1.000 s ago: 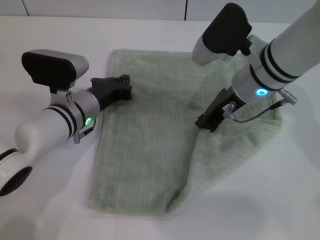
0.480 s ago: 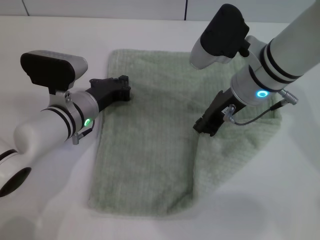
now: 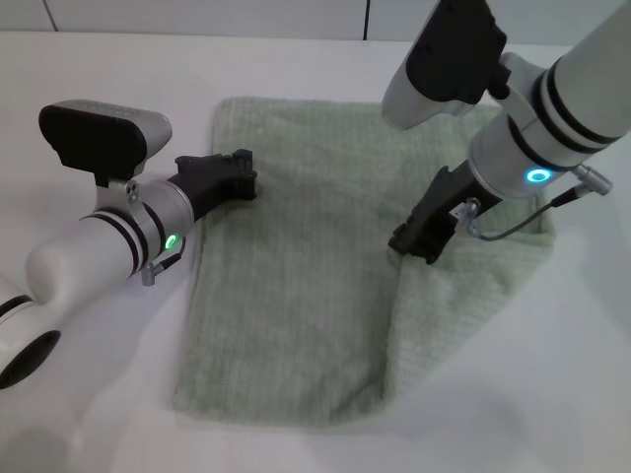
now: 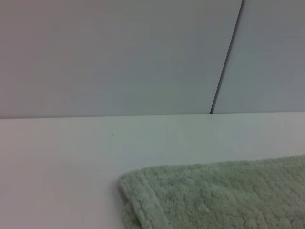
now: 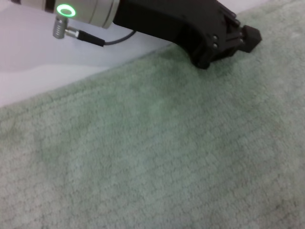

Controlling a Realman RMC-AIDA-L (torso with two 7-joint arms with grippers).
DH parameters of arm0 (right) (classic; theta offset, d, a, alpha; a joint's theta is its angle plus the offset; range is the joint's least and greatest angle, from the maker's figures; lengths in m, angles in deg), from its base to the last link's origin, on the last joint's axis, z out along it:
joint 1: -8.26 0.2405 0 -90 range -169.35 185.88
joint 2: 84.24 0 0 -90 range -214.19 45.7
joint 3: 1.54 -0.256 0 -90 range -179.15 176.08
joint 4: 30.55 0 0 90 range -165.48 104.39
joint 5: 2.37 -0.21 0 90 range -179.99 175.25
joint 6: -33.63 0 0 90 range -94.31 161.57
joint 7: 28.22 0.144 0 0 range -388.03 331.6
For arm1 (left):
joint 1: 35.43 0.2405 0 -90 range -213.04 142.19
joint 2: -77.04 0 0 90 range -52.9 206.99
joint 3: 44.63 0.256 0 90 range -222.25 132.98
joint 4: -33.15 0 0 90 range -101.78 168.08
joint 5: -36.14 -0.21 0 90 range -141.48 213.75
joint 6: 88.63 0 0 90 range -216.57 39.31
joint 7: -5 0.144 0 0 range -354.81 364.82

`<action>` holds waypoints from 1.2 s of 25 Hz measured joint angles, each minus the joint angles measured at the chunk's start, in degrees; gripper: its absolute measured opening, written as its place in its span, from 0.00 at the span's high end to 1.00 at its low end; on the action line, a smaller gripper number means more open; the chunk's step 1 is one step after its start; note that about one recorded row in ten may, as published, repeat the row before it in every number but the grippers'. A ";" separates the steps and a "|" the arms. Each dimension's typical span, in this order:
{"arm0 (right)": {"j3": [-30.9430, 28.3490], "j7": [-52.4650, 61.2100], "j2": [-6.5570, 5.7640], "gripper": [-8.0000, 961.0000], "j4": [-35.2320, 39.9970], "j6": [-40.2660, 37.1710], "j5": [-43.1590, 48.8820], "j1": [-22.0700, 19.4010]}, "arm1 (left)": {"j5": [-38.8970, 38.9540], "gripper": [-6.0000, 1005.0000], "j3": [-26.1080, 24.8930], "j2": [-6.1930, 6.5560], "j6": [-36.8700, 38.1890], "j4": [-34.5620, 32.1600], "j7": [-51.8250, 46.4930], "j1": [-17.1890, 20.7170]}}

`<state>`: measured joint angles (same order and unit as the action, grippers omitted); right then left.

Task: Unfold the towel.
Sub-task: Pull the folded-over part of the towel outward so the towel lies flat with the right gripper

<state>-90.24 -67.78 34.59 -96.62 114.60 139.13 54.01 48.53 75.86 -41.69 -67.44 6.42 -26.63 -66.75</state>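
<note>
- Under the right hand point(image 3: 416, 243), the towel point(image 3: 296, 266) is lifted off the desk point(image 3: 79, 394); that hand is clamped on its fold.
- Left hand point(image 3: 235, 175) rests on the towel's edge; grip: cannot tell.

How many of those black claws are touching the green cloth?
2. The left claw rests at the pale sage-green plush towel's left edge; the right claw holds its fold up right of the middle.
</note>
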 joint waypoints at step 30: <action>2.56 2.34 0.11 0.97 -22.72 14.53 5.25 -9.29 | 0.00 1.00 0.00 0.08 -0.18 -0.85 0.00 0.29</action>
<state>-87.68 -65.44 34.70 -119.34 129.13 144.38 44.71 48.53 75.86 -41.61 -67.63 5.57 -26.63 -66.45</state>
